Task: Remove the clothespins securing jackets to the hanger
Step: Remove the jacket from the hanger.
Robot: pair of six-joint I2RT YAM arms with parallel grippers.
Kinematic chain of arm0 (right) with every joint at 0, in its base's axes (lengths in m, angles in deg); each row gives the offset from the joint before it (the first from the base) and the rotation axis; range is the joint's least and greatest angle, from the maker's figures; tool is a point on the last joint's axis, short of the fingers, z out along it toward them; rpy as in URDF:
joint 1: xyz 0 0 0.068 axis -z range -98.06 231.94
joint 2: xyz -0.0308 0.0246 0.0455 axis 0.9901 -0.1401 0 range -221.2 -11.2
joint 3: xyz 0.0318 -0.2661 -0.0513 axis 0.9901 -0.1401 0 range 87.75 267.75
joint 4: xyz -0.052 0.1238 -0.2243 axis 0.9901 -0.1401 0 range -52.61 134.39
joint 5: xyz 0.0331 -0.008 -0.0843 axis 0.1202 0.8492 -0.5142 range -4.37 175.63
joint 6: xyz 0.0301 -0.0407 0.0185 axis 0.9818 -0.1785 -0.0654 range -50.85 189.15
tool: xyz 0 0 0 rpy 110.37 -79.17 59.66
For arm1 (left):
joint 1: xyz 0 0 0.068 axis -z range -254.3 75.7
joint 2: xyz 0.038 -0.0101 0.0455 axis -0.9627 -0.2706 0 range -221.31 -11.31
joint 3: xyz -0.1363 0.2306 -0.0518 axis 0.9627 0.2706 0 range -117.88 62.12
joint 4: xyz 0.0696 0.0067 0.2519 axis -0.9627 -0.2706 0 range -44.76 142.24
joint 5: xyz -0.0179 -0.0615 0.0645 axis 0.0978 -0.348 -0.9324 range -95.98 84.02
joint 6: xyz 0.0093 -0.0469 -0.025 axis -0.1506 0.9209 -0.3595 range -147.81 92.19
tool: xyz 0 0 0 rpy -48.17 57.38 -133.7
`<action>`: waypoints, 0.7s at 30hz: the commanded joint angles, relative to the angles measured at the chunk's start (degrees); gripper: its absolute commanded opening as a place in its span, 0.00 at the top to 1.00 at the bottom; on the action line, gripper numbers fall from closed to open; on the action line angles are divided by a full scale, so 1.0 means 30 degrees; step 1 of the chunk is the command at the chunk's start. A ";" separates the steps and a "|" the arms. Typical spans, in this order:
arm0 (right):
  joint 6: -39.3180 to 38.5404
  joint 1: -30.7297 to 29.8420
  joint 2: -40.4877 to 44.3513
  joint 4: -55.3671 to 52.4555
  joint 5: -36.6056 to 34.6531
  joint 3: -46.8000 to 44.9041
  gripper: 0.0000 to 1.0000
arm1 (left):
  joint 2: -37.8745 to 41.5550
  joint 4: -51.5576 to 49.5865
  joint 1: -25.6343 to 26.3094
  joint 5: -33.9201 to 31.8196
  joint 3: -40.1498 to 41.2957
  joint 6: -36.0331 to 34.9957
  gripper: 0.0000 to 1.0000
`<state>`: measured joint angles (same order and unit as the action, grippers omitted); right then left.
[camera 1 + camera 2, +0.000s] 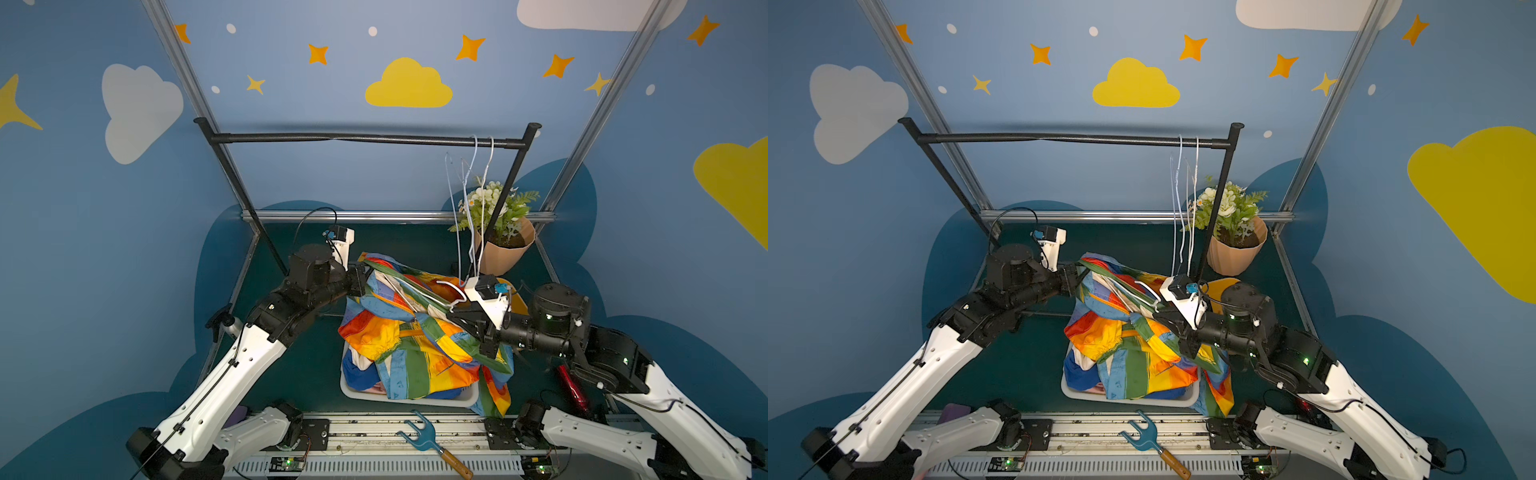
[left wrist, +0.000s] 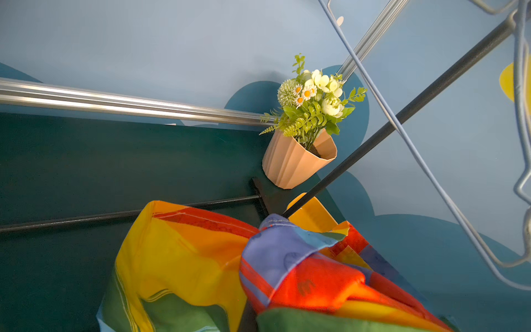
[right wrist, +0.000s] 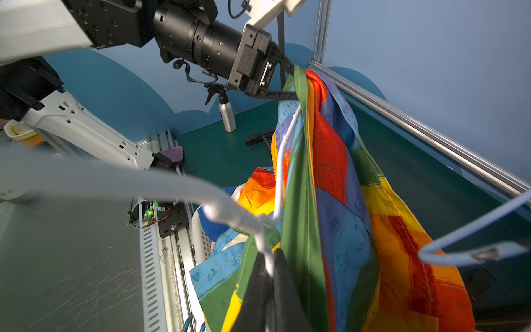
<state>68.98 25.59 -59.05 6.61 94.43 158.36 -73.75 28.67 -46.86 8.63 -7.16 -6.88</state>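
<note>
Above the basket [image 1: 415, 402], the left gripper [image 3: 291, 84] pinches the hem of the rainbow jacket [image 3: 330, 172] while the right gripper [image 3: 269, 256] clamps the white hanger [image 3: 280, 161], likely to pull them apart

Top views: I look down from high at the front, facing the back wall; both top views show the whole scene, with the rail [image 1: 365, 139] and the rainbow jacket [image 1: 1142, 353].
Left wrist: I'm close over the jacket's fabric, facing the flower pot [image 2: 296, 161].
Right wrist: I'm close behind the hanger [image 3: 281, 161], facing the left arm [image 3: 201, 37]; the jacket is shared too.
</note>
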 commanded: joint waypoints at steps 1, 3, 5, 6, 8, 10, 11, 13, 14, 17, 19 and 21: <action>0.0260 -0.0154 0.0984 -0.0949 0.2108 -0.0141 1.00 | -0.1146 -0.1322 -0.2064 -0.2205 -0.1650 0.0578 0.96; 0.0061 -0.0169 0.0835 -0.1476 0.2011 -0.0219 1.00 | -0.1602 -0.1837 -0.2440 -0.1679 -0.2286 0.0508 0.96; -0.0033 -0.0169 0.1004 -0.1782 0.1547 -0.0433 1.00 | -0.1863 -0.1767 -0.3210 -0.0357 -0.2381 0.0698 0.96; 0.0020 -0.0169 0.1194 -0.1775 0.1314 -0.0530 1.00 | -0.2000 -0.1906 -0.3694 0.0290 -0.2500 0.0927 0.96; 0.0050 -0.0162 0.1514 -0.1633 0.1173 -0.0665 1.00 | -0.2414 -0.2073 -0.4344 0.1189 -0.2630 0.1257 0.96; 0.0055 -0.0155 0.1598 -0.1547 0.1224 -0.0697 1.00 | -0.2876 -0.2042 -0.4577 0.2107 -0.2717 0.1545 0.96; 0.0082 -0.0172 0.1558 -0.1557 0.1257 -0.0692 1.00 | -0.3028 -0.1831 -0.4569 0.2512 -0.2693 0.1769 0.96; 0.0120 -0.0170 0.1410 -0.1236 0.1264 -0.0661 1.00 | -0.3283 -0.1112 -0.4553 0.3860 -0.2463 0.2025 0.96; 0.0170 -0.0171 0.1272 -0.0906 0.1138 -0.0558 1.00 | -0.3446 -0.0962 -0.4478 0.4460 -0.2402 0.2276 0.96; 0.0186 -0.0169 0.0883 0.0600 0.1511 -0.0236 1.00 | -0.3244 -0.0020 -0.3827 0.4627 -0.1400 0.3081 0.96; 0.0231 -0.0169 0.0578 0.1306 0.2008 0.0002 1.00 | -0.2690 0.1087 -0.3730 0.4636 -0.0348 0.3937 0.96; 0.0281 -0.0170 0.0317 0.1866 0.1495 0.0253 1.00 | -0.2066 0.1327 -0.3485 0.4381 0.0190 0.4284 0.96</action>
<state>68.98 25.59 -58.57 9.93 96.61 156.33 -81.99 27.18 -56.54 27.75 -8.03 2.17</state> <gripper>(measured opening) 0.053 0.050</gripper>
